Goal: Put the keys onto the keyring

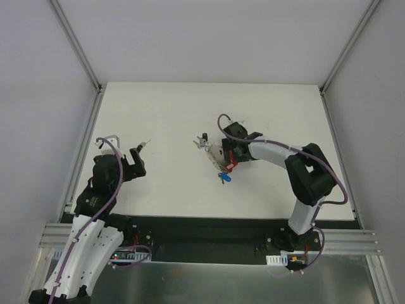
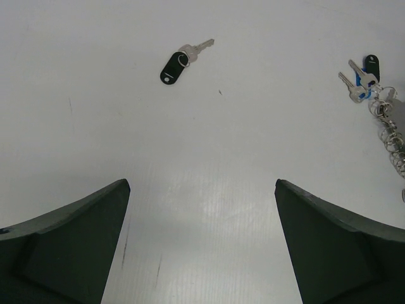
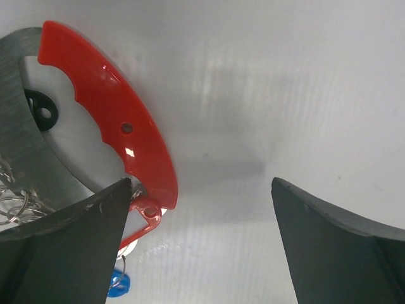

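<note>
A lone key with a black head [image 2: 180, 63] lies on the white table, a short way ahead of my open left gripper [image 2: 202, 183]; from above the same key [image 1: 147, 145] is a tiny speck just past the left gripper [image 1: 137, 156]. The keyring [image 1: 207, 147] is a silvery bunch of rings and chain mid-table, with a curved red tag [image 3: 114, 120] and a grey metal plate [image 3: 19, 145]. Blue-headed keys [image 2: 359, 79] lie at its far end, and another blue head [image 3: 118, 285] near the tag. My right gripper [image 3: 201, 183] stands open just beside the red tag, with only the tag's end between its fingers.
The white table [image 1: 164, 114] is fenced by aluminium rails [image 1: 79, 158] on the left and right, with grey walls behind. A black strip [image 1: 209, 228] with the arm bases runs along the near edge.
</note>
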You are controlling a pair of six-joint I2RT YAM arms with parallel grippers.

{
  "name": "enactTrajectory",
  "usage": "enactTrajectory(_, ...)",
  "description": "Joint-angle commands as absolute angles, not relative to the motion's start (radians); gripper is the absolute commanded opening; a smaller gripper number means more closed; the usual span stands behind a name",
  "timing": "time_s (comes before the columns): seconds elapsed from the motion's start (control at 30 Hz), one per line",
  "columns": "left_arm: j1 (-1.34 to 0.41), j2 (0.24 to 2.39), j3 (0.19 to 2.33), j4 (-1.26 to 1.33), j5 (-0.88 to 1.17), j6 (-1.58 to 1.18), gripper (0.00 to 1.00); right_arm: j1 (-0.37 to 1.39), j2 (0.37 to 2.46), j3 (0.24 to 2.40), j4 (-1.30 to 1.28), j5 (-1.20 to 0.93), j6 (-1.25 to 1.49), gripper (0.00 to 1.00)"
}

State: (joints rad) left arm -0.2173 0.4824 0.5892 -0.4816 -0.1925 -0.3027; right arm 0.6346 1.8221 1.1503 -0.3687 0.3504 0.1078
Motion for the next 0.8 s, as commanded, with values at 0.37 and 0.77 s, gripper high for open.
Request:
enactTrajectory(0.37, -0.232, 0.486, 0.581, -0.451, -0.190, -0.301, 0.99, 0.591, 1.487, 0.977, -0.336, 0.379, 0.068, 0.96)
enactTrajectory(0.77, -0.232, 0.592, 0.586, -0.445, -0.222, -0.336, 0.99, 0.581, 0.895, 0.701, -0.012, 0.419, -0.110, 0.96)
